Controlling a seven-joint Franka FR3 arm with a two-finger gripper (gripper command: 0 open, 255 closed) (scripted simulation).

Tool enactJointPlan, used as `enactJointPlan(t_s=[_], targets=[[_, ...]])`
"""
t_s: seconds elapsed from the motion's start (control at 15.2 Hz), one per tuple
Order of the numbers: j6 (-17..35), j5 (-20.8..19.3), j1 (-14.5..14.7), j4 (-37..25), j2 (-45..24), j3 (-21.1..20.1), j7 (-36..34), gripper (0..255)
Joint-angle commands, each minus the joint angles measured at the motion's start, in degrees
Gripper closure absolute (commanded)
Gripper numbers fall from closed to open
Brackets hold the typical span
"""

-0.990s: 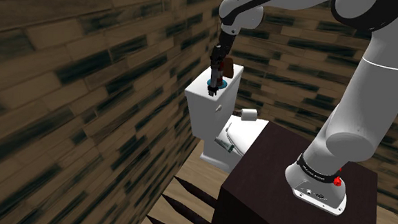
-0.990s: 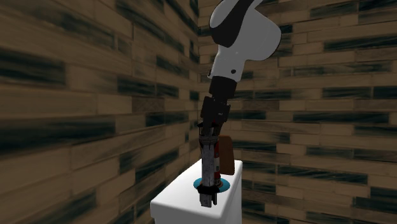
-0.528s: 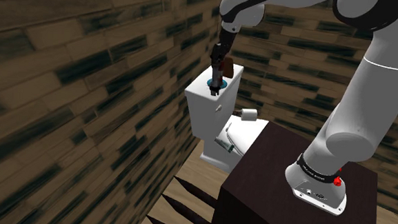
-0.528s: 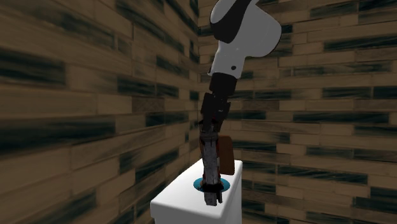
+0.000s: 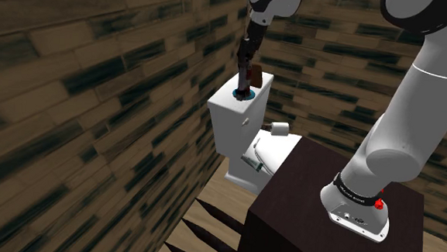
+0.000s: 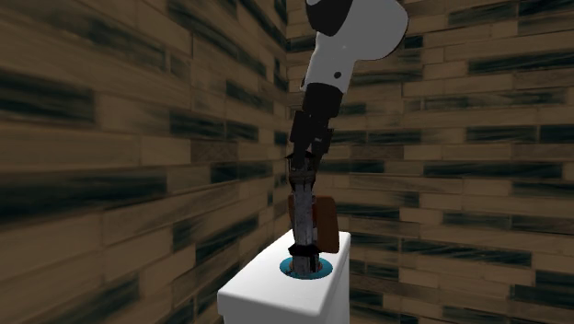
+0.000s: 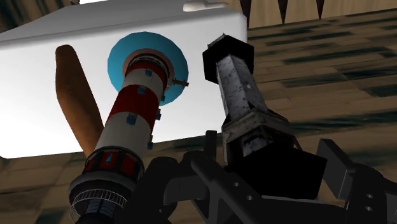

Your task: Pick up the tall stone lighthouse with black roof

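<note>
My gripper [image 7: 270,168] is clamped on the stone lighthouse [image 7: 238,86], fingers pressed to either side of its dark roof end, so the grey tower points away from me with its black foot lowest. In the second exterior view the gripper [image 6: 304,161] hangs high above the white toilet tank [image 6: 276,299], and the lighthouse [image 6: 300,216] dangles nearly upright, tipped a little, its foot just over the lid. I cannot tell whether it clears the lid.

From my wrist, the foot sits near the tank's [image 7: 38,76] front edge, by a corner of the lid. Just beside it a red-and-white lighthouse [image 7: 137,105] stands on a round blue base [image 7: 118,63], and a long brown piece [image 7: 76,95] lies on its far side. Those two crowd the lid.

In the shoulder view my gripper [image 5: 250,46] and the lighthouse [image 5: 245,68] are over the tank [image 5: 230,118], which backs into a corner of plank walls [image 5: 99,100]. Above the lid the air is open. The dark stand [image 5: 304,202] sits close to the toilet's front.
</note>
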State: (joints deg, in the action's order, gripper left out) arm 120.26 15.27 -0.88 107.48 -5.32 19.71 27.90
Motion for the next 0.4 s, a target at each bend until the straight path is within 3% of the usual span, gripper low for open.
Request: enactJointPlan(t_s=[0.0,0.33], targets=[[-1.3,-0.3,0.0,-1.1,0.3,0.1,-0.3,255],[-3.6,-0.7,0.0,-3.0,0.7,0.1,-1.0,255]])
